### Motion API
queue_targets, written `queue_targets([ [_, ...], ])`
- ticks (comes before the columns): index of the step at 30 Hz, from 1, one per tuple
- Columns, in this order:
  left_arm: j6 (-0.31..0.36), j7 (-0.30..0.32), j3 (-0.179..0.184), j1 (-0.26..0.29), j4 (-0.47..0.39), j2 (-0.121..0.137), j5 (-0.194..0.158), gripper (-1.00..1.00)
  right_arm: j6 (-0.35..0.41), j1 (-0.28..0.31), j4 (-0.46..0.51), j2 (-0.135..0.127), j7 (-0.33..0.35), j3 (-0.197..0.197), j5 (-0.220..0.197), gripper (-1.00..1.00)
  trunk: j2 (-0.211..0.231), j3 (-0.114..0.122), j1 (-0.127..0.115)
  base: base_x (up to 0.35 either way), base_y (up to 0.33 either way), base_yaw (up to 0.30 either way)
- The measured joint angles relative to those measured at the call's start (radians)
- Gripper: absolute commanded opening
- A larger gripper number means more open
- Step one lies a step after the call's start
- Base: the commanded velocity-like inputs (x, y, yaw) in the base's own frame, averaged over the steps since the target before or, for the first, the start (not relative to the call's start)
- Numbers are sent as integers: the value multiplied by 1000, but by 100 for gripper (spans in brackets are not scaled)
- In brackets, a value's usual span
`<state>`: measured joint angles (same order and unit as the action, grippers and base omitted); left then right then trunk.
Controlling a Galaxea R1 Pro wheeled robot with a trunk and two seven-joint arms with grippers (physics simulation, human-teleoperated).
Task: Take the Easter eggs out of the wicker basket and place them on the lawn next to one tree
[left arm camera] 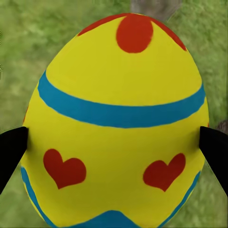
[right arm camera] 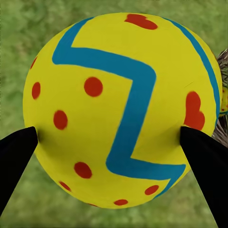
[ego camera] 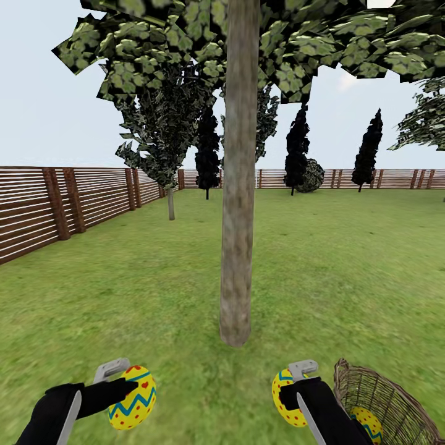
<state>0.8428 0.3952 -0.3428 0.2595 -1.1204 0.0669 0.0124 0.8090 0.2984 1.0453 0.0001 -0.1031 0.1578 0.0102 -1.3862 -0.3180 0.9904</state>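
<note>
Straight ahead on the lawn (ego camera: 346, 272), the tree (ego camera: 238, 247) stands between my two arms, its base just beyond both. My left gripper (ego camera: 127, 386) is clamped on one egg (ego camera: 133, 398) and my right gripper (ego camera: 296, 386) on a second egg (ego camera: 285, 398). The third egg (ego camera: 369, 423) lies in the basket (ego camera: 395, 402) at my right.
</note>
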Motion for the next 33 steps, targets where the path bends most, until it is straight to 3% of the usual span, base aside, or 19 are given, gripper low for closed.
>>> queue_targets([
  [24, 1, -12, 2, 0, 9, -1, 5, -100, 1, 0, 0, 0, -1, 0, 0, -100, 0, 0, 0, 0, 0, 0],
  [30, 1, -11, 4, 0, 8, -2, 6, -100, 1, 0, 1, 0, -1, 0, 0, -100, -42, -19, 23, 0, 0, 0],
  [33, 1, -10, -1, 0, 4, -2, 2, -100, 1, 0, 1, 0, -1, 0, 0, -100, -42, -19, 23, 0, 0, 0],
])
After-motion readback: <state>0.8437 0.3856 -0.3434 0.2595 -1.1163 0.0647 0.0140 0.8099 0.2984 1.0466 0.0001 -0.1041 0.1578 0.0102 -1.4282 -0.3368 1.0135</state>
